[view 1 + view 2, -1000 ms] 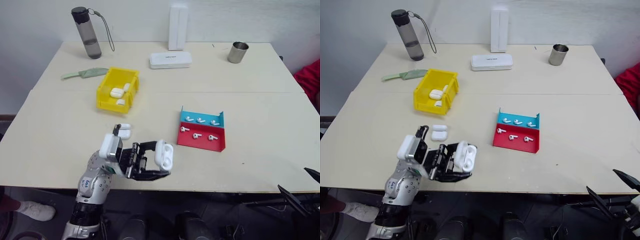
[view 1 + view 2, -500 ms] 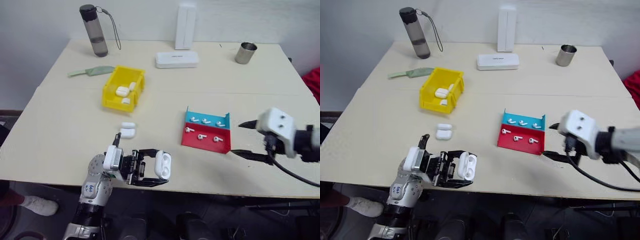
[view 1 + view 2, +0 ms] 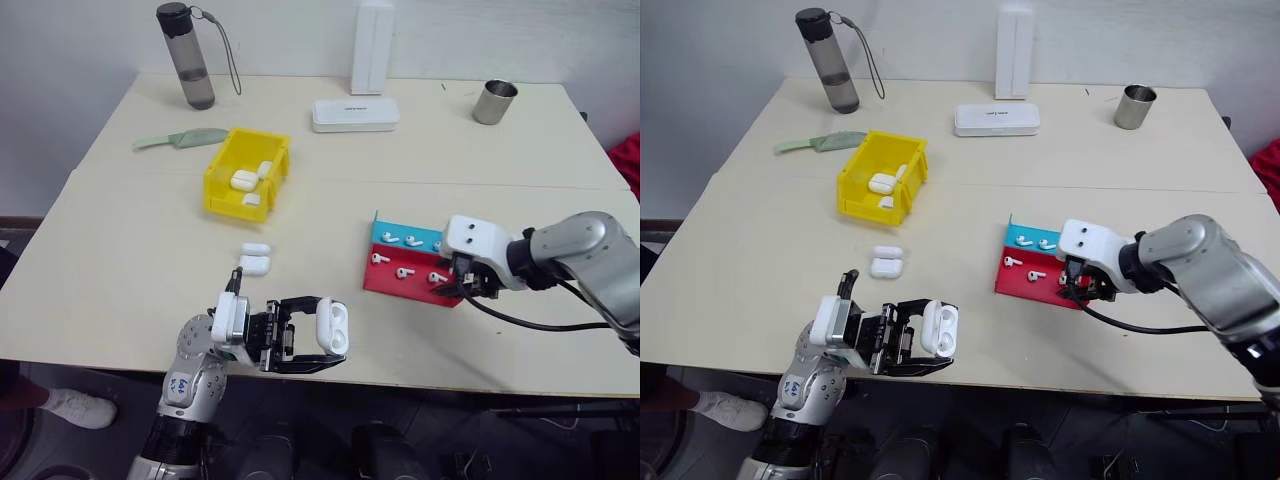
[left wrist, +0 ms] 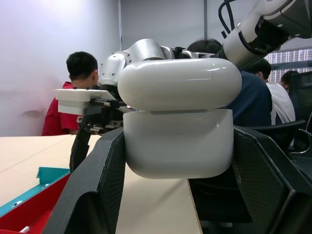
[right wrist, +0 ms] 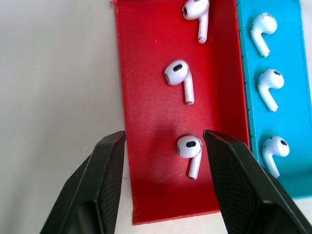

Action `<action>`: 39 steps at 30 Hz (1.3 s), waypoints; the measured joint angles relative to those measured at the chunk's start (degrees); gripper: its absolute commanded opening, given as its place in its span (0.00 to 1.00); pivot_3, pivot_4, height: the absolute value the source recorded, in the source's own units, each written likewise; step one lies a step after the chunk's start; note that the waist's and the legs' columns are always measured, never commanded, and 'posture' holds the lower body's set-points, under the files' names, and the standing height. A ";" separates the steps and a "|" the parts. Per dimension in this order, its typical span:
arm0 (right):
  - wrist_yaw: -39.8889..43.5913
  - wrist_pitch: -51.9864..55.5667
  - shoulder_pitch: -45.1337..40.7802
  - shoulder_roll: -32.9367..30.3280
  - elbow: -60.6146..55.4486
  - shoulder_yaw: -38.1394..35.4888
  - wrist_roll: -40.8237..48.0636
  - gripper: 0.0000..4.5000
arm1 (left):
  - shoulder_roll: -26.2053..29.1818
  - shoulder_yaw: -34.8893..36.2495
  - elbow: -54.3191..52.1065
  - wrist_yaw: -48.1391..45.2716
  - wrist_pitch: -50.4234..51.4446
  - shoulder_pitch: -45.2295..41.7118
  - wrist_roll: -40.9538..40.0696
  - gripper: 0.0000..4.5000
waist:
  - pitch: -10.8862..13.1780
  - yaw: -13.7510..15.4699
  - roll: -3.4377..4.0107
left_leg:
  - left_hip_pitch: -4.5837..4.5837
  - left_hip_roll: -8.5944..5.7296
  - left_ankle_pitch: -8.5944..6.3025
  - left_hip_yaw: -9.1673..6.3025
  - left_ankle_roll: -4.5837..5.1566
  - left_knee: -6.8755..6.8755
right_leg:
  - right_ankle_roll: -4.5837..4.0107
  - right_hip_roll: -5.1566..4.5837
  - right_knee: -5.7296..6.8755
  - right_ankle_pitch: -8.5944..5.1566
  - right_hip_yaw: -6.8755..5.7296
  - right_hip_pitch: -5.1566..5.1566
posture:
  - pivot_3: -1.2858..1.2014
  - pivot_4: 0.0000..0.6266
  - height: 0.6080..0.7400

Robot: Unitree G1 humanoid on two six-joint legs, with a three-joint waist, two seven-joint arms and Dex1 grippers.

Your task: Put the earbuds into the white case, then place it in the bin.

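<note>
Spare case [image 3: 255, 259] lies near bin [image 3: 222, 190]

Glossy white earbuds [image 5: 189, 151] lie in a tray with one red step [image 5: 151, 122] and one turquoise-blue step [image 5: 287, 117]. The case [image 3: 330, 326] is white, the bin [image 3: 222, 180] bright yellow, the tabletop [image 3: 130, 260] pale cream, the fingers [image 5: 100, 187] matte black.
</note>
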 measured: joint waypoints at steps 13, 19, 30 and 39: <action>4.90 -2.12 -5.90 5.92 7.89 5.74 -11.54 0.56 | 0.53 -0.16 0.02 0.03 -1.17 0.22 0.00 0.62 | 0.00 -0.11 0.00 | 0.02 -0.03 0.01 0.00 -0.02 0.01 | 0.00 -0.02 0.15 0.00 -0.01 -0.06 | 0.52 0.24 1.00; 7.75 -3.39 -6.77 7.35 10.42 7.31 -15.24 0.56 | 0.53 -0.17 0.22 -0.05 -1.82 0.25 0.00 0.62 | 0.00 -0.23 0.00 | 0.02 -0.04 0.01 0.00 -0.02 0.01 | 0.00 -0.03 0.17 0.00 -0.03 -0.07 | 0.52 0.24 1.00; 9.85 -4.73 -6.75 9.22 12.75 7.23 -18.59 0.56 | 0.80 -0.05 0.39 -0.56 -2.82 1.45 0.00 0.62 | 0.00 -1.02 0.00 | 0.05 -0.05 0.02 -0.01 -0.04 0.01 | 0.00 -0.05 0.23 0.00 -0.04 -0.06 | 0.52 0.24 1.00; 10.25 -5.96 -6.74 11.00 14.88 6.08 -19.51 0.43 | 1.31 -0.02 0.43 -0.65 -3.32 2.11 0.00 0.62 | -0.01 -1.31 -0.01 | 0.14 -0.05 0.04 -0.01 -0.06 0.04 | 0.00 -0.05 0.25 0.00 -0.03 0.00 | 0.52 0.24 1.00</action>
